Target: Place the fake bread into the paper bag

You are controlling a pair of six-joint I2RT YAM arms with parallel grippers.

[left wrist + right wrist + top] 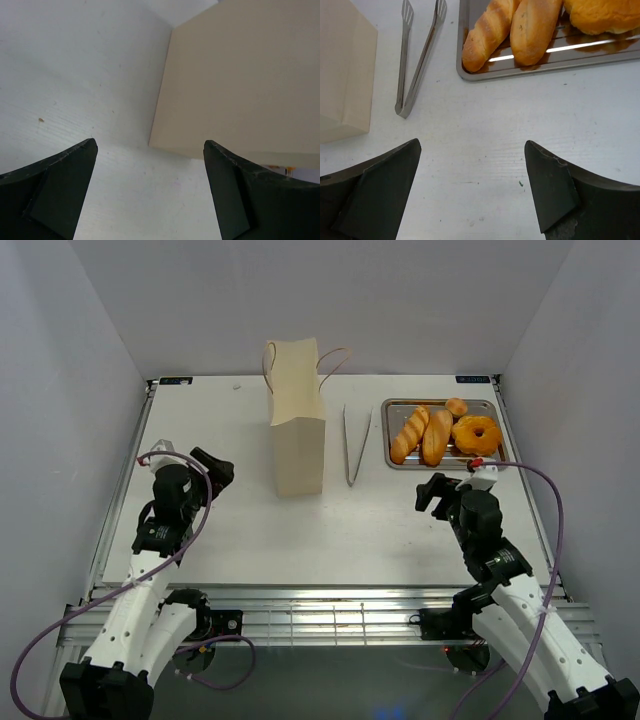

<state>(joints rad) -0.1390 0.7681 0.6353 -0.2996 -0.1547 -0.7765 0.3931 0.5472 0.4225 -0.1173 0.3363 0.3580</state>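
The fake bread lies on a steel tray (391,432) at the back right: two long loaves (409,434) (436,436), a ring doughnut (477,433) and a small bun (456,406). The loaves (490,32) also show at the top of the right wrist view. A beige paper bag (298,418) stands upright mid-table, its side (240,85) showing at the upper right of the left wrist view. My left gripper (213,468) hovers open left of the bag, nothing between its fingers. My right gripper (436,490) hangs open just in front of the tray, holding nothing.
Metal tongs (356,445) lie on the white table between the bag and the tray, and show as tongs (417,55) in the right wrist view. Grey walls enclose the table on three sides. The tray's rim (545,62) is close ahead of the right fingers.
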